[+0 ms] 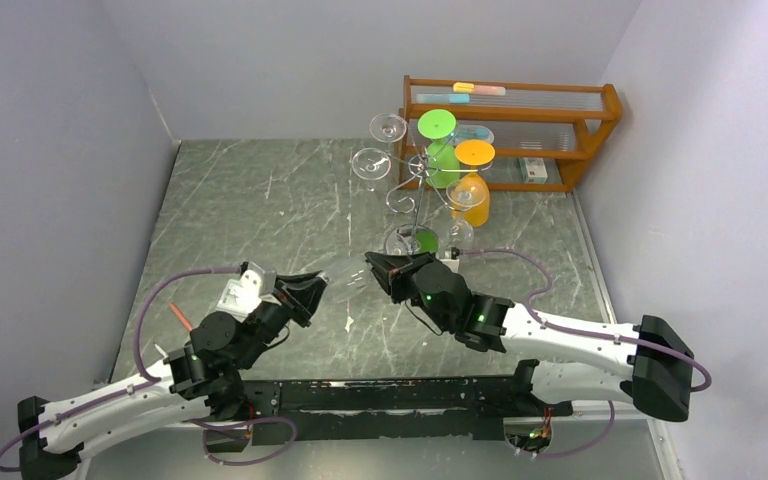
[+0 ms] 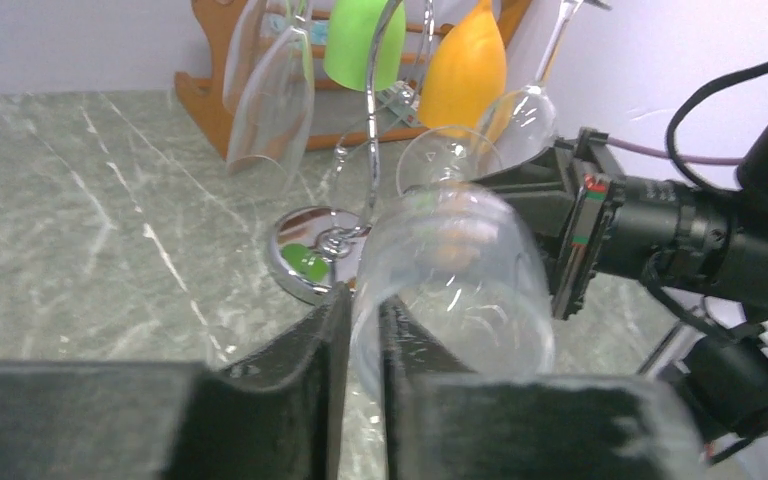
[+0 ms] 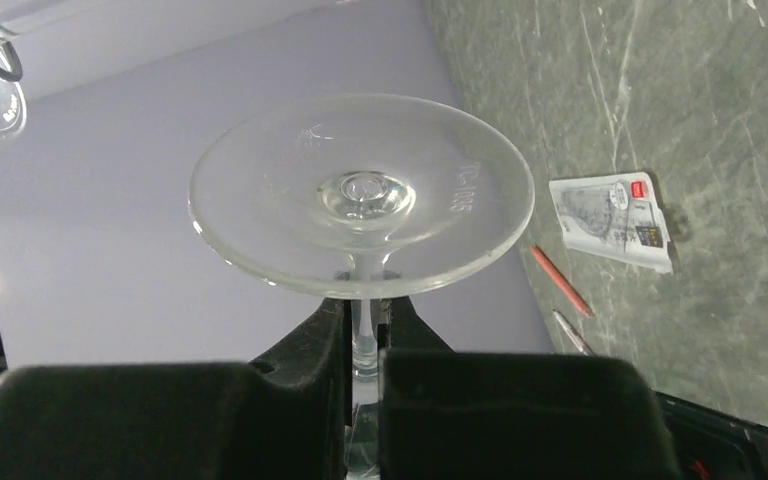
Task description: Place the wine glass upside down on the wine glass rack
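Observation:
A clear wine glass [image 2: 460,290] [image 1: 345,280] lies sideways in the air between my two grippers. My left gripper [image 2: 363,335] is opening at the bowl's rim, one finger inside and one outside. My right gripper [image 3: 363,335] is shut on the stem, just below the round foot [image 3: 360,190]. In the top view the left gripper [image 1: 315,285] and right gripper [image 1: 375,265] face each other in front of the chrome wine glass rack [image 1: 415,200]. The rack's shiny disc base [image 2: 310,255] and pole [image 2: 370,130] stand just behind the glass.
Clear glasses [image 1: 370,163], a green glass [image 1: 442,150] and an orange glass [image 1: 472,190] hang on the rack. A brown wooden shelf [image 1: 560,120] stands at the back right. A paper label [image 3: 610,215] and a red pencil [image 3: 560,280] lie on the table.

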Robot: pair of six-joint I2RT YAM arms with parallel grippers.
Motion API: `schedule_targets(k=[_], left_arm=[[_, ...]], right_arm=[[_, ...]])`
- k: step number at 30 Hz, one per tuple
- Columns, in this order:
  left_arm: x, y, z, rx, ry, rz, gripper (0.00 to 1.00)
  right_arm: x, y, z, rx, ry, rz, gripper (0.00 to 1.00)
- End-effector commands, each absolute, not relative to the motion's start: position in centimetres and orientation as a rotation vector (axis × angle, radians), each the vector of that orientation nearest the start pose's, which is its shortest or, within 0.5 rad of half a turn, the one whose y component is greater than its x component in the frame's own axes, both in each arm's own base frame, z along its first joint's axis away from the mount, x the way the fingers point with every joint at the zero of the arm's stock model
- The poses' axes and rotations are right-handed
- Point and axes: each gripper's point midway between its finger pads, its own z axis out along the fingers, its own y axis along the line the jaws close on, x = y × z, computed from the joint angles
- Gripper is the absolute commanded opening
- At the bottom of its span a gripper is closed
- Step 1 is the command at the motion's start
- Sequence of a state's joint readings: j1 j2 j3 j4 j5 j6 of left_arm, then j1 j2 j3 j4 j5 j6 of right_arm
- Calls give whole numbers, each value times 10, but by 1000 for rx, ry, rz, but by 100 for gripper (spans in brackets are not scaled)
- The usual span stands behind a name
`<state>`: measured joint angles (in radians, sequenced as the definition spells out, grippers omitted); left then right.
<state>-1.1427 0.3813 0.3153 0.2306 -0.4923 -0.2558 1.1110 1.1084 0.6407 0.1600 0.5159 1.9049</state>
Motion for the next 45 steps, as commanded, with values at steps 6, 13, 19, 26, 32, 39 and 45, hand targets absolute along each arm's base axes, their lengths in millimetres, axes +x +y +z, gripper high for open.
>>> schedule_targets(k=[6,13,19,26,32,39,45], left_arm=[[170,-202,255,169,1549,-841,71],[145,-181,266,217,1613,-905,85],[122,-180,298,286,1550,-1037,86],[122,-189,321,304,1495,-1069,85],[125,-212,324,353,1514,-1074,83],[137,-222,318,306,1569,-1047,80],[164,-191,311,78,1629,-889,80]], right_arm=[[212,312,231,1022,1819,1454,0],[208,297,224,794,1831,1329,0],[207,291,235,613,1791,1269,0],[196,284,257,296,1656,1250,0],[186,275,262,106,1585,1200,0],[165,278,293,-290,1401,1106,0],[173,266,312,-375,1331,943,0]])
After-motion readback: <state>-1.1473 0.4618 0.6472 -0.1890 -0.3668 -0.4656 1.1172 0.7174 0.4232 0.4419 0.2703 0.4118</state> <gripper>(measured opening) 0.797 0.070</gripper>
